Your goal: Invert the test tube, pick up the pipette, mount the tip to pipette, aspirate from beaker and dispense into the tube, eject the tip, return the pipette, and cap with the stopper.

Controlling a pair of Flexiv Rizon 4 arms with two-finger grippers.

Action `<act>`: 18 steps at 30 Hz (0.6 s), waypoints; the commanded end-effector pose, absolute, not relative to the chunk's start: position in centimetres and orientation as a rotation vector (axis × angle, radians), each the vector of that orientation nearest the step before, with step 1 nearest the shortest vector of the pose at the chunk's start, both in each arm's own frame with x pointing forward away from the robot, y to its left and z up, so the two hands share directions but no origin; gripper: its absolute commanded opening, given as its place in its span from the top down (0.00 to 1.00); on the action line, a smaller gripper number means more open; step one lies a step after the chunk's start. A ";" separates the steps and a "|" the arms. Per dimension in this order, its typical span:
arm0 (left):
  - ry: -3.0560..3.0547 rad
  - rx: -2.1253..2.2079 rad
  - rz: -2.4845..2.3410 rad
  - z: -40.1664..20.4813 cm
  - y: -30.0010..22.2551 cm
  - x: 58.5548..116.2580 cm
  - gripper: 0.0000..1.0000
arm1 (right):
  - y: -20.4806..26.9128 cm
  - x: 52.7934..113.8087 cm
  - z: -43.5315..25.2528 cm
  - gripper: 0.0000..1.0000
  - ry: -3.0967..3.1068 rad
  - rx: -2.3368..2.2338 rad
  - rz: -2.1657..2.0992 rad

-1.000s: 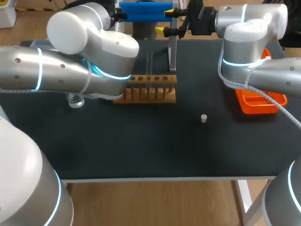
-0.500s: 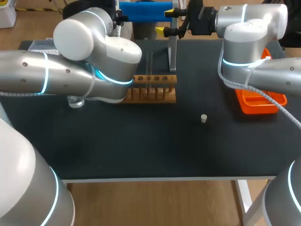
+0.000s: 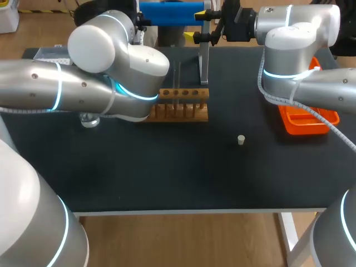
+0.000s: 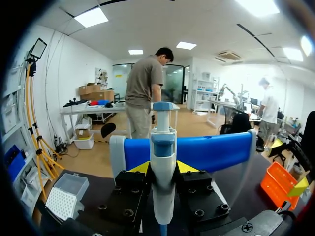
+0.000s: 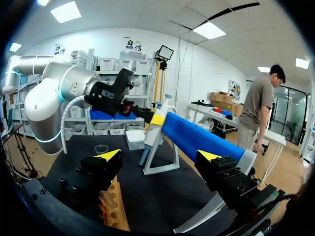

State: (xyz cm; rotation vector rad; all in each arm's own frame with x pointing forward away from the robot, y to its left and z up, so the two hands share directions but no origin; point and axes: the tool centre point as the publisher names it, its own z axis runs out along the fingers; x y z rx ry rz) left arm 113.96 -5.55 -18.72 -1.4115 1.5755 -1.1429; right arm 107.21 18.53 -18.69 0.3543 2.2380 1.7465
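My left gripper [image 4: 162,169] looks clamped on the pipette [image 4: 163,147], which is going back onto its blue stand [image 4: 206,151] at the table's 12 o'clock. Only finishing the return and capping remain. The test tube [image 3: 177,75] stands in the rack [image 3: 181,104] — the stopper [image 3: 241,140] lies at its 4 o'clock. My right gripper [image 5: 160,155], fingers wide apart on nothing, crowds the stand.

The white and blue pipette [image 4: 163,182] is standing upright at the bench's [image 3: 167,172] back edge. The small stopper [image 3: 241,140] is sitting near the middle.
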 end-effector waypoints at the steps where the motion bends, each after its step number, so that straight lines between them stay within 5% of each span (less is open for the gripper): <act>1: 1.568 -1.417 -1.135 -18.8 -5.8 114.5 1.00 | 18.6 107.3 -18.8 0.00 2.237 0.353 1.748; 18: 1.577 -1.437 -1.101 -18.9 -5.1 115.6 1.00 | 18.6 107.3 -18.8 0.00 2.237 0.353 1.748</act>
